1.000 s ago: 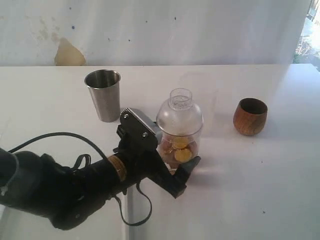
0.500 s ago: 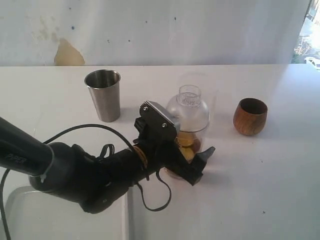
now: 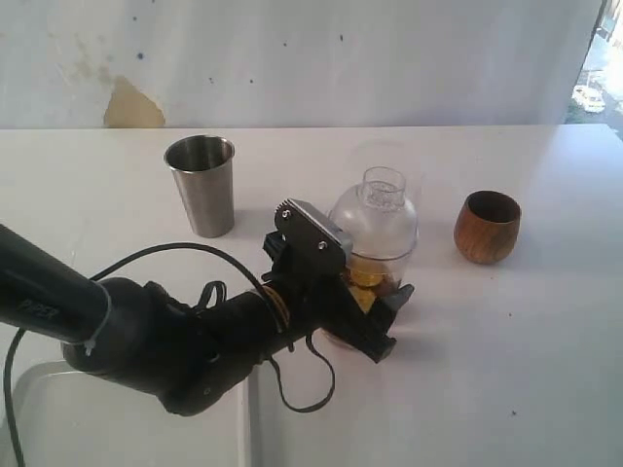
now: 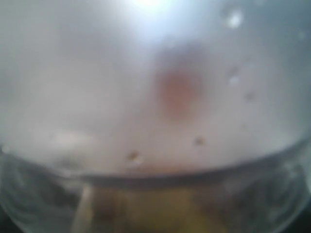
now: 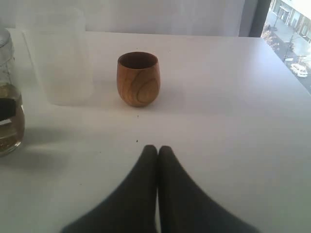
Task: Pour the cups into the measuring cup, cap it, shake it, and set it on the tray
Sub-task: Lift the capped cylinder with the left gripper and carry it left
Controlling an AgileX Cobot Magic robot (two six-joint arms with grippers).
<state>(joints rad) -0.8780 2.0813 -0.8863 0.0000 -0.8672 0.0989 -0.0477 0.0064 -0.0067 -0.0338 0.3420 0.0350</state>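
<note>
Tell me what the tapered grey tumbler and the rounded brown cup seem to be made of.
The tapered grey tumbler is likely brushed steel: dull metallic sheen, thin rim. The rounded brown cup is likely smooth wood: grain rings on its side.

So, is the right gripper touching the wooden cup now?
Apart. In the right wrist view the right gripper is shut, and bare white table lies between its fingertips and the wooden cup.
</note>
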